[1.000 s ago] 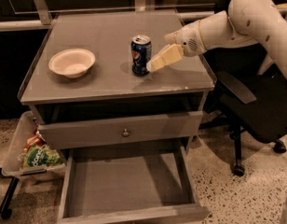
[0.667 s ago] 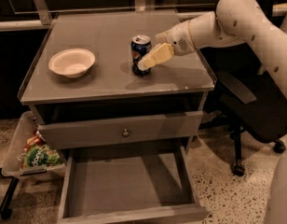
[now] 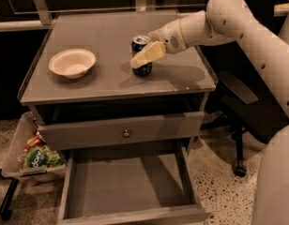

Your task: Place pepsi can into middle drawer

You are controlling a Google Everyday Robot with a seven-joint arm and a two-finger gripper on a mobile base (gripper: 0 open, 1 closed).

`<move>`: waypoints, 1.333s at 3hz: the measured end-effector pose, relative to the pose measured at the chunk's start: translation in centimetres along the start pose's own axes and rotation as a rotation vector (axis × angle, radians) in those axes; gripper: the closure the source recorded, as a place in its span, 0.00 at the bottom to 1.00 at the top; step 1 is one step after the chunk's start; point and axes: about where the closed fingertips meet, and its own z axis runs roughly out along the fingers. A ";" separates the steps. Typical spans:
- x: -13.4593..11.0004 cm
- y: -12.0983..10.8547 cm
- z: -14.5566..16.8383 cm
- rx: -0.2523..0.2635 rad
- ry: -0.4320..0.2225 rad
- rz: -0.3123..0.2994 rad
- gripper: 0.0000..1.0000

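Note:
The pepsi can (image 3: pixel 140 41), dark blue with a silver top, stands upright on the cabinet top (image 3: pixel 102 32), right of centre. My gripper (image 3: pixel 141 60) reaches in from the right and is at the can, with its pale tip crossing the can's front. The arm stretches back to the upper right. The middle drawer (image 3: pixel 121 189) is pulled out below, a wide shallow grey box with a bare floor and nothing in it.
A white bowl (image 3: pixel 72 62) sits on the left of the cabinet top. A closed drawer front with a round knob (image 3: pixel 126 133) is above the open drawer. A bin of snack bags (image 3: pixel 34 156) stands at lower left. A dark office chair (image 3: pixel 238 97) stands at the right.
My gripper has moved left and closed in on the can, from beside it to across its front. The can, bowl and drawer have not moved.

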 end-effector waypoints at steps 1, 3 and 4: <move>0.0 0.0 0.0 0.000 0.000 0.000 0.19; 0.0 0.0 0.0 0.000 0.000 0.000 0.65; 0.0 0.0 0.0 0.000 0.000 0.000 0.88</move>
